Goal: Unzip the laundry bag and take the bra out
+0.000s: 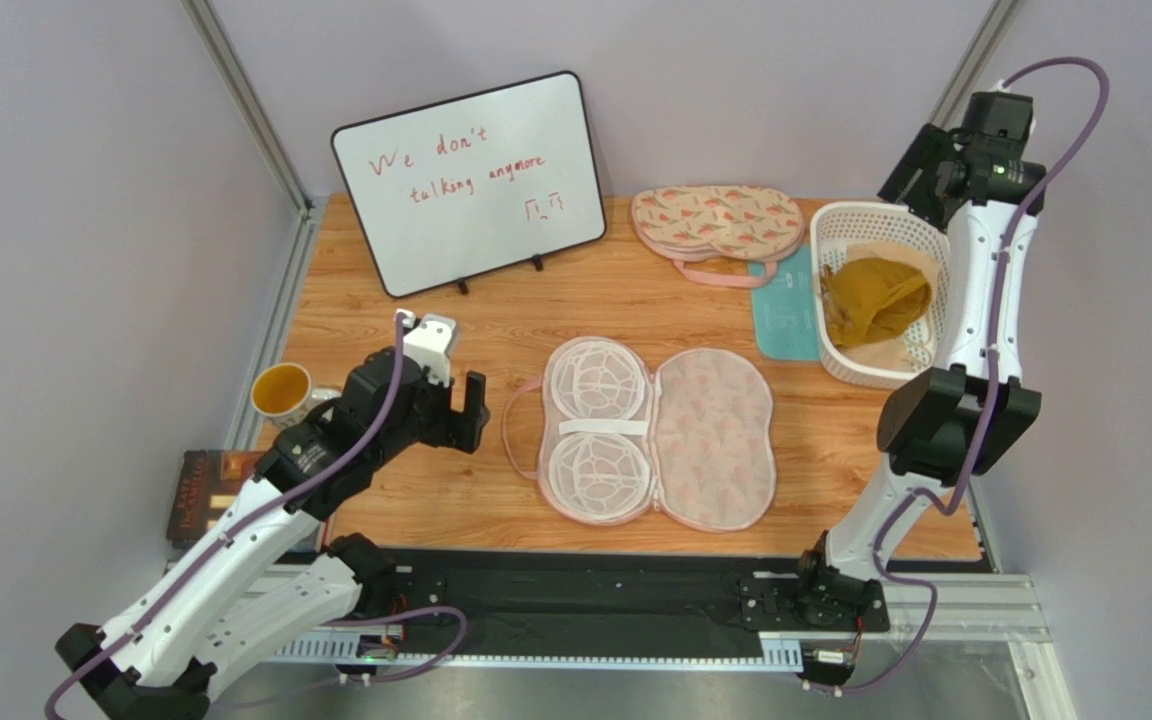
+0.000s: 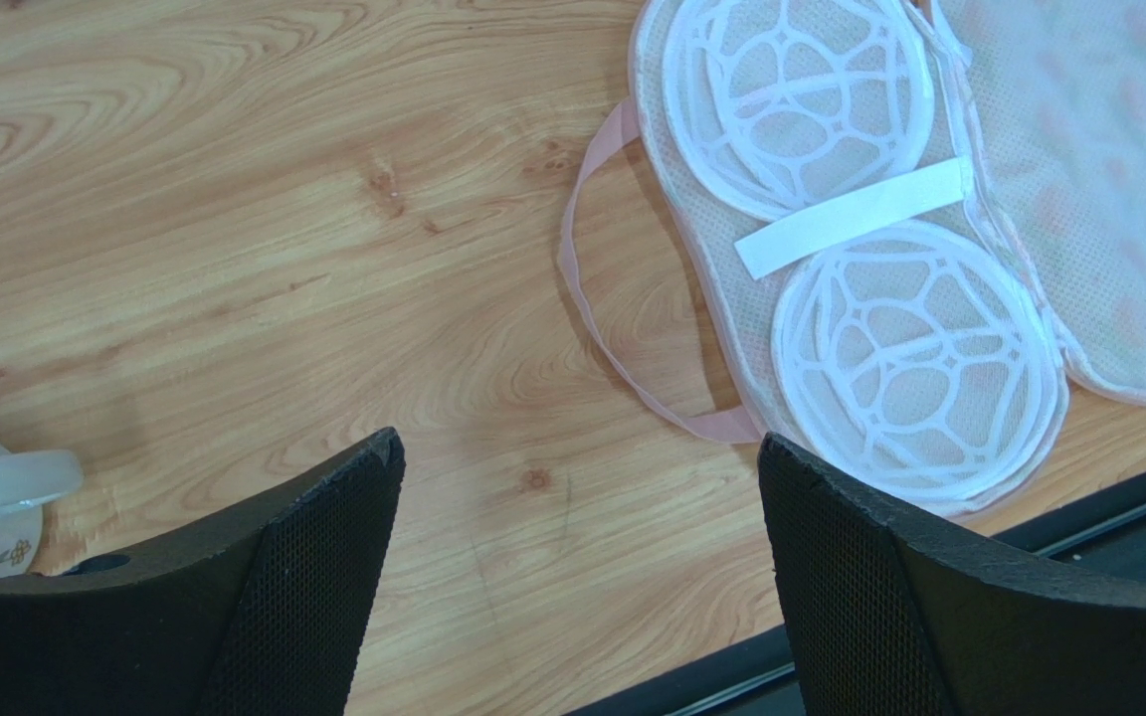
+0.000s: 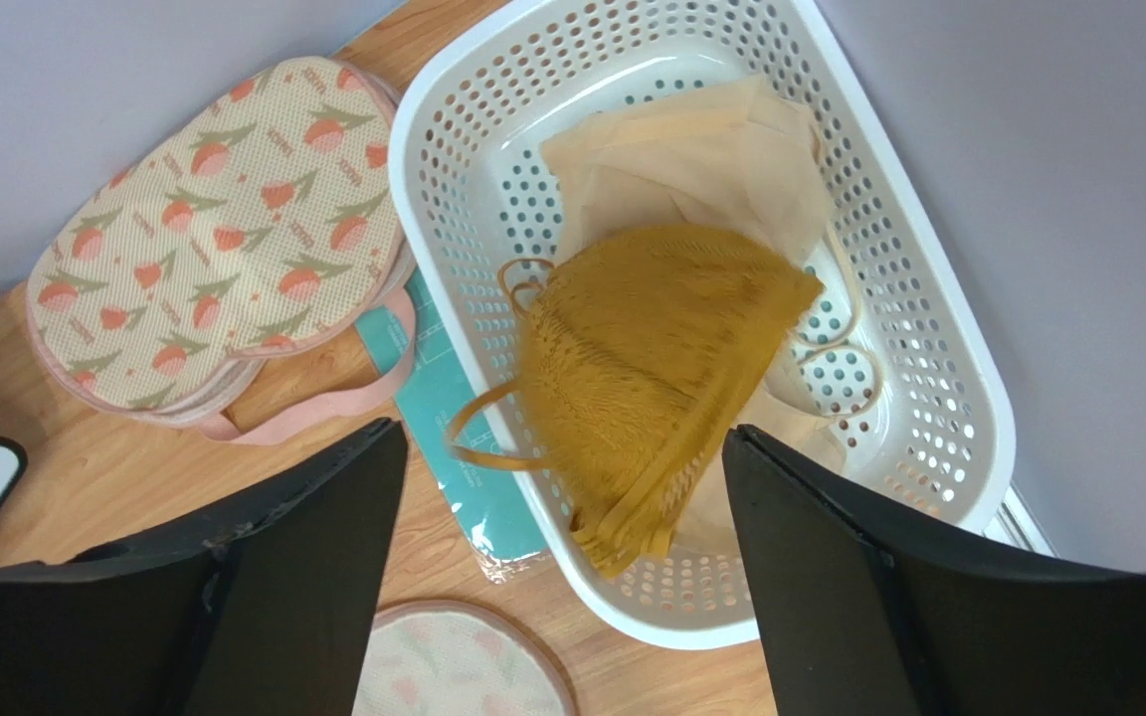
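The bra [image 3: 654,358] sits in the white basket [image 3: 926,316] on a peach heap [image 3: 684,149], right pincer [image 3: 561,492] spread above it. Laundry bag [image 1: 654,435] lies open on the worktop [image 1: 447,323], left pincer [image 2: 576,492] spread just left of it.

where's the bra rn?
Top view, far right of the table: the bra lies in the white basket on pale peach fabric, right of the teal mat.

the surface [image 2: 235,224] was smooth, grained wood. the bag [image 1: 657,435] was mesh cloth over plastic frames. the bra [image 3: 654,358] was ribbed matt cloth; the basket [image 3: 915,321], glossy plastic.
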Tool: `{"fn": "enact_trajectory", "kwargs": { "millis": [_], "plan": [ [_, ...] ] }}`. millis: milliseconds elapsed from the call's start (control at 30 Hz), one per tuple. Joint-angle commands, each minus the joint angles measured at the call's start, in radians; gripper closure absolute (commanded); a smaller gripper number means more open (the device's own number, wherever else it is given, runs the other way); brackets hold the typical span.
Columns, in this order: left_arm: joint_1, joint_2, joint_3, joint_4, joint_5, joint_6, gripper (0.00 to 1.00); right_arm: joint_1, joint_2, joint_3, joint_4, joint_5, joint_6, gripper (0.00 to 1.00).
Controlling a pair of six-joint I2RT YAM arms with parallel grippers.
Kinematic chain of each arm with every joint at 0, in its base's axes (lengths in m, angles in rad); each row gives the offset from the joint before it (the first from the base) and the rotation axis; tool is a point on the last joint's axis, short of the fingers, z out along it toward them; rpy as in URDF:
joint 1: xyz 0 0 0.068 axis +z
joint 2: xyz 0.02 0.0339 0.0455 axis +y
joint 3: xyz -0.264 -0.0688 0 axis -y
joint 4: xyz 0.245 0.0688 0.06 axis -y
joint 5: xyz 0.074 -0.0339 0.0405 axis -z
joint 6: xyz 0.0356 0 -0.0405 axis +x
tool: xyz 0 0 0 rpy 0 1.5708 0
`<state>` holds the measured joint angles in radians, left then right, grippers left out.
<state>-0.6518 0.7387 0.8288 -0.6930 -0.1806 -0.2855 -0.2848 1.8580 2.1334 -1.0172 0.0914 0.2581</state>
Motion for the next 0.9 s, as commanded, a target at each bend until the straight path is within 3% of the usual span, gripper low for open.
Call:
{"fn": "enact_trajectory", "kwargs": {
  "millis": [0, 167, 267, 367, 667, 867],
  "plan": [
    [0.004, -0.005, 0.003, 0.000, 0.012, 0.016, 0.06, -0.054, -0.046, 0.051, -0.011, -0.033, 0.030, 0.05],
    [0.004, -0.007, 0.001, 0.000, 0.013, 0.016, 0.06, -0.054, -0.137, -0.030, 0.031, -0.076, 0.047, 0.00],
    [0.004, -0.007, 0.001, -0.002, 0.016, 0.016, 0.06, -0.047, -0.222, -0.101, 0.055, -0.200, 0.061, 0.00],
    [0.004, -0.016, 0.003, 0.000, 0.015, 0.014, 0.06, 0.004, -0.339, -0.261, 0.104, -0.274, 0.061, 0.02],
    [0.004, -0.028, -0.002, -0.002, 0.006, 0.012, 0.06, 0.321, -0.712, -0.924, 0.281, -0.154, 0.176, 0.04],
    [0.004, -0.032, 0.000, 0.000, 0.026, 0.012, 0.06, 0.394, -0.850, -1.216, 0.289, -0.070, 0.216, 0.09]
  ]
}}
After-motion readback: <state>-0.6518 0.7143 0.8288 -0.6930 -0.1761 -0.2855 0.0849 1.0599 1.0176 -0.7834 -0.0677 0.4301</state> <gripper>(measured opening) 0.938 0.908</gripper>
